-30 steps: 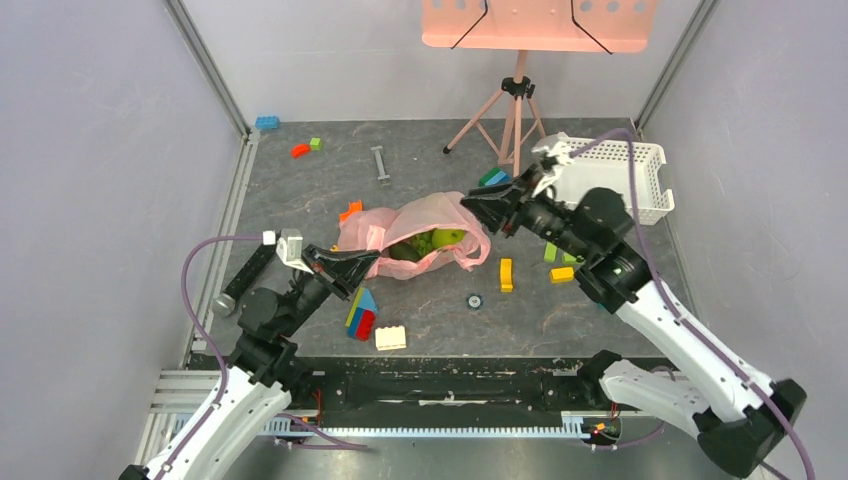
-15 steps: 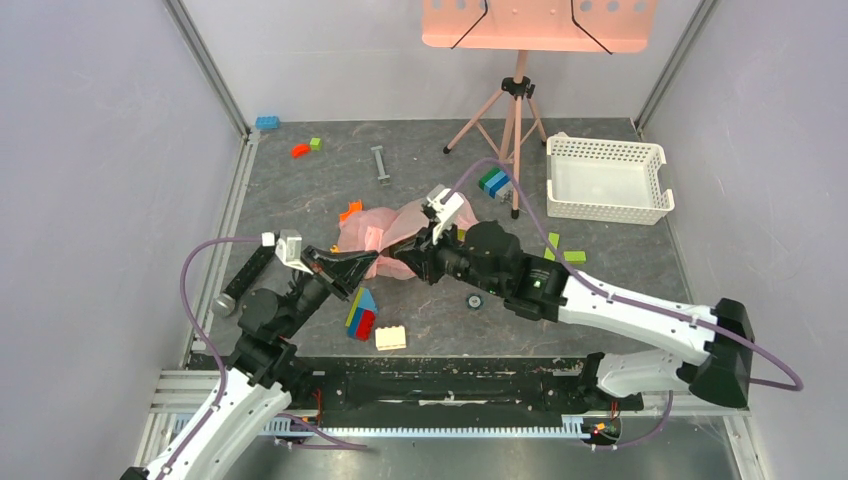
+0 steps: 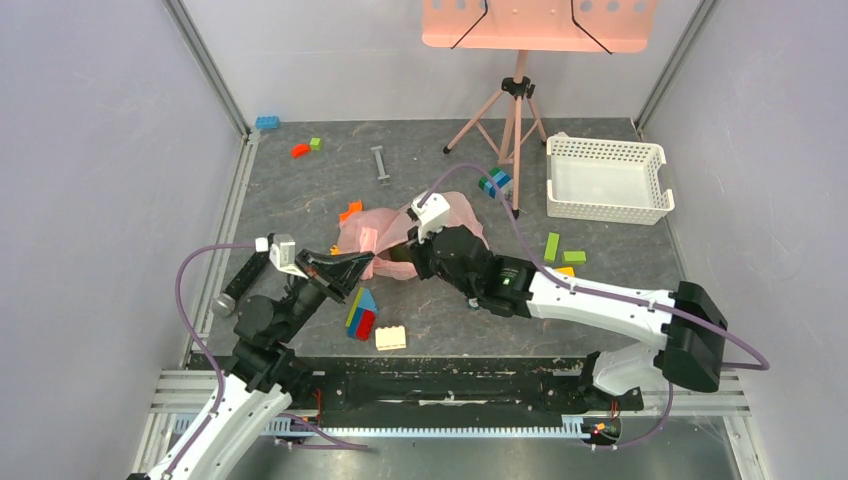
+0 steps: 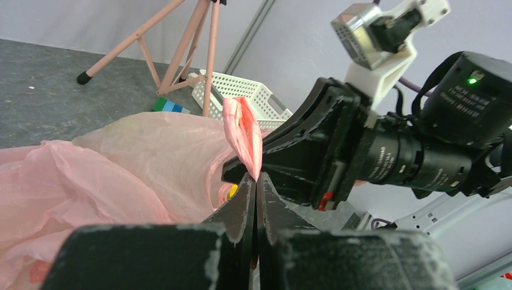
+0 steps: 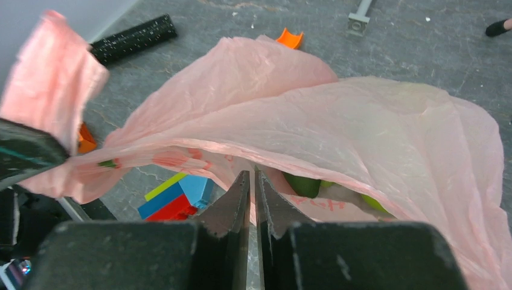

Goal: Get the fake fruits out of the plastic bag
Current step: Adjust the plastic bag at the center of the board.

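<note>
The pink plastic bag (image 3: 385,222) lies crumpled mid-table. My left gripper (image 3: 366,263) is shut on one handle loop of the bag (image 4: 244,136) and holds it up. My right gripper (image 3: 408,262) is shut, and its tips (image 5: 250,176) sit at the bag's open mouth (image 5: 338,130), against the lower lip. Inside the mouth I see green fake fruits (image 5: 302,184), one more to the right (image 5: 374,204). A yellow bit, maybe the lemon (image 4: 232,191), shows in the left wrist view. The other fruits are hidden by the bag and my right arm.
A stack of coloured blocks (image 3: 362,313) and a cream block (image 3: 391,338) lie just in front of the bag. A black cylinder (image 3: 245,275) lies at the left. The white lattice basket (image 3: 605,180) and a tripod (image 3: 515,110) stand at the back right. Loose blocks lie around.
My right arm has swung from beside the white basket leftward and down to the bag's mouth. My left gripper still holds the handle, shifted slightly left.
</note>
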Robot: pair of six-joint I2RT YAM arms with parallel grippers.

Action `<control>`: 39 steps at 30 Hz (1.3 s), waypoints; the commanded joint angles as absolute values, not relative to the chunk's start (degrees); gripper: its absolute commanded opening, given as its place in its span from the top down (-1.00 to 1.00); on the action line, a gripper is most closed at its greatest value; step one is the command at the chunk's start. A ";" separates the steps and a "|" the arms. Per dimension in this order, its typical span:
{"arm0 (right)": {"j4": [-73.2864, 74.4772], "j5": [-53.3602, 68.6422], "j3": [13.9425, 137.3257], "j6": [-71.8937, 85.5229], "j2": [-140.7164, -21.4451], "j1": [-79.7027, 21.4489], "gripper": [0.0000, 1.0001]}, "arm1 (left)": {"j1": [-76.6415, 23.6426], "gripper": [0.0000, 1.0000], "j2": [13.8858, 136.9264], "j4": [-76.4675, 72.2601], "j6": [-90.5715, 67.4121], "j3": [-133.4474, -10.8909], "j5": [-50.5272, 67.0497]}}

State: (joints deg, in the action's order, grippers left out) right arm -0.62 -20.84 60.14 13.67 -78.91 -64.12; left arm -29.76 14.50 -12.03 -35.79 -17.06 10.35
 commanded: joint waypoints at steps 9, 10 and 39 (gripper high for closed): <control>-6.98 -21.32 57.60 17.76 -83.64 -59.27 0.84 | -29.90 0.96 12.03 -12.20 -37.32 -16.35 9.75; -7.34 -21.23 56.97 17.98 -83.70 -58.76 0.84 | -29.91 0.96 11.73 -11.91 -37.09 -16.35 9.84; -23.47 -11.60 32.85 17.24 -75.50 -56.86 0.59 | -29.89 0.82 8.68 -4.86 -36.95 -16.88 11.66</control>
